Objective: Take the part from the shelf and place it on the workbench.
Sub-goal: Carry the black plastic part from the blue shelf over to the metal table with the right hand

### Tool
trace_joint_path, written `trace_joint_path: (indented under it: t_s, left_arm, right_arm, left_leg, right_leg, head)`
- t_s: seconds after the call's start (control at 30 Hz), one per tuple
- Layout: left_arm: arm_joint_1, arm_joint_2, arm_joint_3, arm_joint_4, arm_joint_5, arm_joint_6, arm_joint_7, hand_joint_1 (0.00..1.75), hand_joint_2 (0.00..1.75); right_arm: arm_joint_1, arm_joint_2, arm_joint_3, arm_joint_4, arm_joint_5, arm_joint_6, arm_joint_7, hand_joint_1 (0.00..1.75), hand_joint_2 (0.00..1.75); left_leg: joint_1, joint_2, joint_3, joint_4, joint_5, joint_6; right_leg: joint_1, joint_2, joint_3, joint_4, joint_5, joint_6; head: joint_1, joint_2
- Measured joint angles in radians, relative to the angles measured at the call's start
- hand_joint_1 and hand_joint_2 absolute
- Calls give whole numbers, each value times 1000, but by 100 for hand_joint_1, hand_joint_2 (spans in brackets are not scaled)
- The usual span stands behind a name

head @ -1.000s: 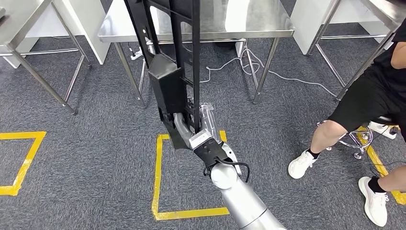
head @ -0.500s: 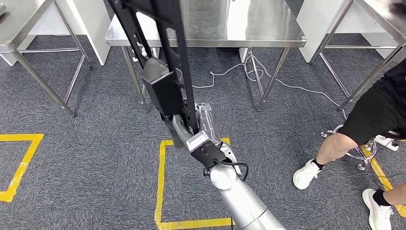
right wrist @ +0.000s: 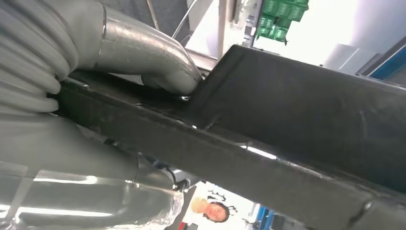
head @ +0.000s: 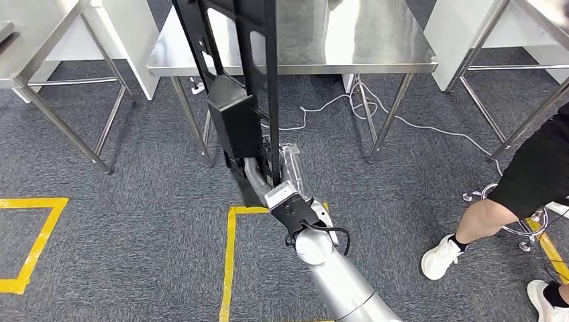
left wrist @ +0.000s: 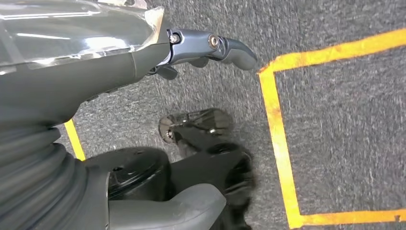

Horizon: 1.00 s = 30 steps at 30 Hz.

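The part (head: 235, 114) is a long black metal frame with a box-shaped block on it, standing nearly upright in the head view. My right hand (head: 266, 180) grips its lower end, at the tip of my silver arm. In the right wrist view the thumb (right wrist: 158, 64) presses on the part's black rail (right wrist: 287, 129). The steel workbench (head: 376, 40) stands just beyond, behind the part's upper half. My left hand (left wrist: 86, 81) hangs over the carpet, with fingers apart and nothing in it.
More steel tables stand at the far left (head: 33, 27) and far right (head: 537, 17). A white cable (head: 349, 100) lies under the workbench. A person's leg (head: 493, 211) and a stool (head: 520, 221) are at the right. Yellow tape (head: 230, 255) marks squares on the grey carpet.
The whole view has shifted: the workbench now sits lower and nearer, and the person has slid towards the right edge. The part leaned left half a second ago and now stands straighter.
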Motion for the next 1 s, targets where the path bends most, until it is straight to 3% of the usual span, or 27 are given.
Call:
trace_joint_path:
  t_s: [0.03, 0.07, 0.1, 0.17, 0.2, 0.27, 0.37, 0.43, 0.53, 0.57, 0.6, 0.67, 0.7, 0.77, 0.83, 0.9, 0.93, 1.0]
  left_arm:
    - [1, 0, 0, 0, 0, 0, 0, 0, 175]
    - [1, 0, 0, 0, 0, 0, 0, 0, 175]
    - [2, 0, 0, 0, 0, 0, 0, 0, 175]
    - [1, 1, 0, 0, 0, 0, 0, 0, 175]
    - [1, 1, 0, 0, 0, 0, 1, 0, 175]
    - [-1, 1, 0, 0, 0, 0, 1, 0, 175]
    - [-2, 1, 0, -1, 0, 0, 2, 0, 175]
    - [-4, 0, 0, -1, 0, 0, 2, 0, 175]
    - [-5, 0, 0, -1, 0, 0, 2, 0, 175]
    - [-4, 0, 0, -1, 0, 0, 2, 0, 175]
    - [-4, 0, 0, -1, 0, 0, 2, 0, 175]
    - [-3, 0, 0, -1, 0, 0, 2, 0, 175]
    - [-3, 0, 0, -1, 1, 0, 2, 0, 175]
    - [-4, 0, 1, -1, 1, 0, 2, 0, 175]
    - [-6, 1, 1, -2, 2, 1, 3, 0, 175]
    - [-6, 1, 1, -2, 2, 1, 3, 0, 175]
    - [-7, 1, 1, -3, 2, 2, 3, 0, 175]
    - [-6, 1, 1, -3, 3, 2, 3, 0, 175]
  right_arm:
    - [1, 0, 0, 0, 0, 0, 0, 175, 175]
    - [3, 0, 0, 1, 0, 0, 0, 175, 175]
    - [4, 0, 0, 2, 0, 0, 0, 175, 175]
    - [3, 0, 0, 2, 0, 0, 0, 175, 175]
    - [1, 0, 0, 3, 0, 0, 0, 175, 175]
    - [-3, 0, 0, 5, 0, 0, 1, 175, 175]
    - [-7, 2, 0, 7, -1, 0, 2, 175, 175]
    - [-12, 2, 0, 7, -1, 0, 2, 175, 175]
    - [-15, 0, 0, 12, -2, 0, 2, 175, 175]
    - [-13, -1, 0, 14, -2, 0, 2, 175, 175]
    - [-13, -1, 0, 15, -2, 0, 2, 175, 175]
    - [-12, -2, 0, 17, -2, 0, 2, 175, 175]
    - [-12, -2, 0, 18, -2, 0, 2, 175, 175]
    - [-14, -1, 0, 20, -4, 0, 2, 175, 175]
    - [-16, -1, 0, 22, -7, 0, 1, 175, 175]
    - [-18, 0, 0, 24, -11, 0, 0, 175, 175]
    - [-19, 1, 0, 24, -13, 0, -1, 175, 175]
    - [-22, 2, 0, 27, -17, 0, -2, 175, 175]
  left_leg:
    - [5, 1, -35, 39, -18, -6]
    - [9, 3, -54, 43, -18, -11]
    - [13, 4, -56, 15, 4, -14]
    - [18, 7, -17, -113, 98, -16]
    - [17, 9, 4, -169, 129, -13]
    - [10, 10, 27, -222, 147, 3]
    - [6, 9, 49, -230, 149, 32]
    - [7, 7, 67, -237, 147, 44]
    - [6, 5, 79, -239, 132, 53]
    - [5, 3, 84, -239, 126, 53]
    - [4, 2, 91, -239, 120, 51]
    - [4, 0, 108, -239, 106, 46]
    - [3, -1, 118, -238, 98, 42]
    - [0, -1, 130, -237, 82, 31]
    - [0, 0, 137, -231, 71, 21]
    - [4, 3, 130, -201, 59, 12]
    - [6, 4, 113, -167, 48, 7]
    - [9, 6, 44, -56, 8, -1]
  right_leg:
    - [0, 1, 6, 0, -7, 0]
    - [-1, 3, 14, 0, -14, 2]
    - [-2, 4, 23, 0, -21, 5]
    - [-3, 7, 44, 0, -38, 14]
    - [-3, 7, 54, -1, -46, 19]
    - [0, 7, 64, 0, -57, 34]
    - [6, 7, 66, 23, -60, 55]
    - [5, 5, 24, 98, -76, 58]
    - [2, 4, -103, 276, -133, 59]
    - [2, 4, -131, 299, -140, 62]
    - [2, 4, -139, 281, -126, 68]
    - [3, 2, -102, 154, -49, 82]
    - [4, 0, -79, 85, -14, 81]
    - [6, -5, -51, 12, 12, 62]
    - [3, -3, -40, 10, 9, 43]
    - [-3, 0, -23, 10, 9, 32]
    - [-5, 1, -15, 10, 6, 26]
    - [-4, 1, -3, 10, -5, 16]
  head:
    - [0, 0]
    - [-1, 0]
    - [0, 0]
    - [-1, 0]
    - [-1, 0]
    - [-2, 0]
    - [-1, 0]
    - [1, 0]
    - [4, 0]
    - [4, 0]
    - [5, 0]
    - [6, 0]
    - [7, 0]
    - [9, 0]
    - [10, 0]
    - [8, 0]
    - [6, 0]
    - [2, 0]
